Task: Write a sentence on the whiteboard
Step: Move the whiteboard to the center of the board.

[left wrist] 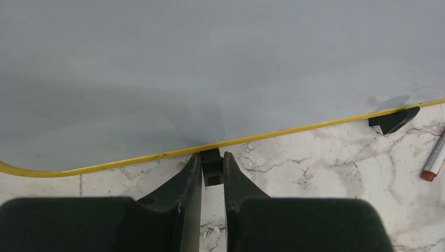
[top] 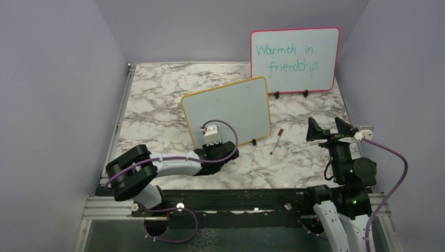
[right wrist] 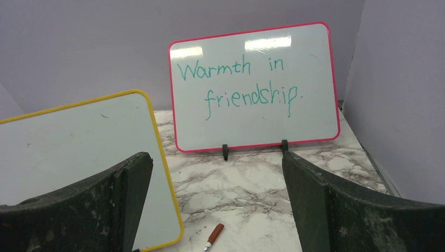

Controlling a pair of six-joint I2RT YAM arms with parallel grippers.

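Note:
The yellow-framed whiteboard [top: 225, 110] stands tilted at mid table, and its face is blank; no dark sentence shows on it. It fills the left wrist view [left wrist: 210, 68] and shows at the left of the right wrist view [right wrist: 68, 142]. My left gripper [top: 212, 143] is at its bottom edge, its jaws [left wrist: 212, 157] shut on the board's left black clip foot [left wrist: 212, 170]. The other foot [left wrist: 393, 119] stands free. A marker with a red cap [top: 276, 140] lies on the table right of the board. My right gripper [top: 329, 127] is open and empty, raised right of the marker [right wrist: 214, 234].
A pink-framed board [top: 295, 59] with teal writing "Warmth in friendship." stands at the back right against the wall [right wrist: 252, 86]. Grey walls close in the marble table on the left, back and right.

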